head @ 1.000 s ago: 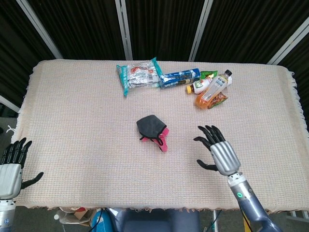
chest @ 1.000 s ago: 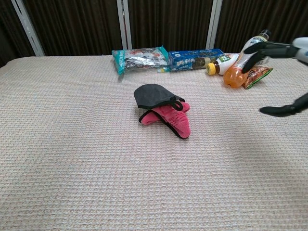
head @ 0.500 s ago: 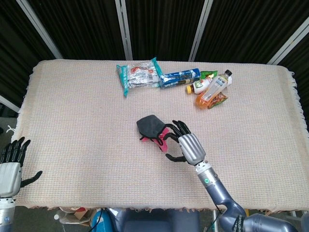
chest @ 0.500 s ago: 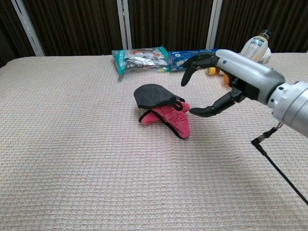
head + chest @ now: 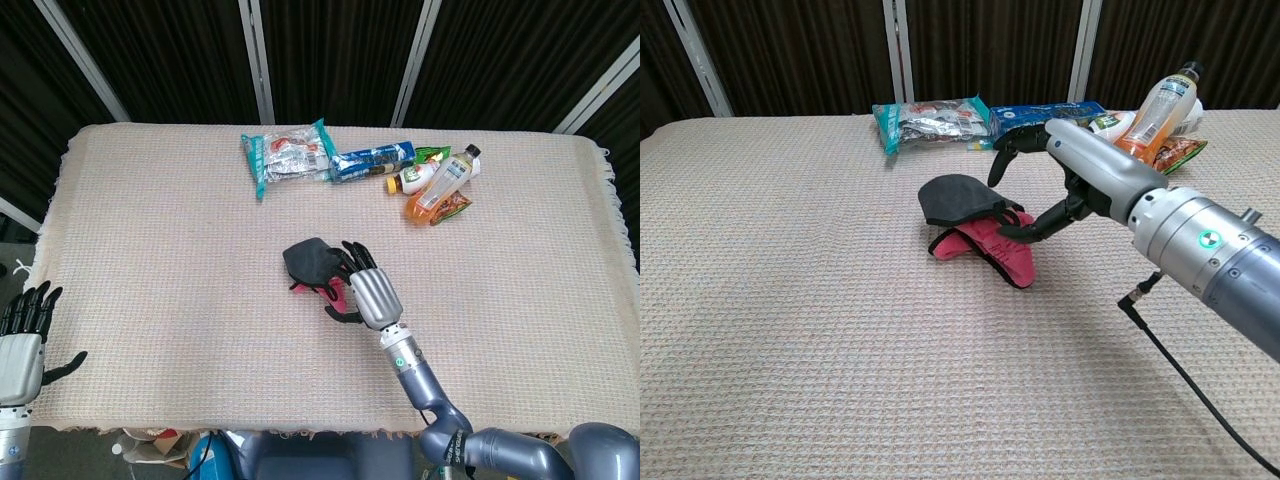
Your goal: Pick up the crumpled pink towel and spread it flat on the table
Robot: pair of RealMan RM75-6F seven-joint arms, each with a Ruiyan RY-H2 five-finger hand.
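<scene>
The crumpled towel [image 5: 313,265] [image 5: 975,220] lies near the table's middle, pink underneath with a dark grey fold on top. My right hand [image 5: 362,287] [image 5: 1065,175] hovers over its right side, fingers spread above the grey fold and the thumb [image 5: 1025,228] low beside the pink part; it holds nothing. At the table's front-left corner my left hand [image 5: 22,345] stays with fingers apart and nothing in it, seen only in the head view.
Along the far edge lie a teal snack bag [image 5: 287,155] [image 5: 930,120], a blue packet [image 5: 372,160], a small yellow-capped bottle [image 5: 412,180], an orange drink bottle [image 5: 440,186] [image 5: 1152,110] and a green-orange pouch [image 5: 1175,152]. A woven beige cloth [image 5: 150,250] covers the table.
My right hand has swept left from the table's right side to just over the towel. The towel and my left hand have stayed put.
</scene>
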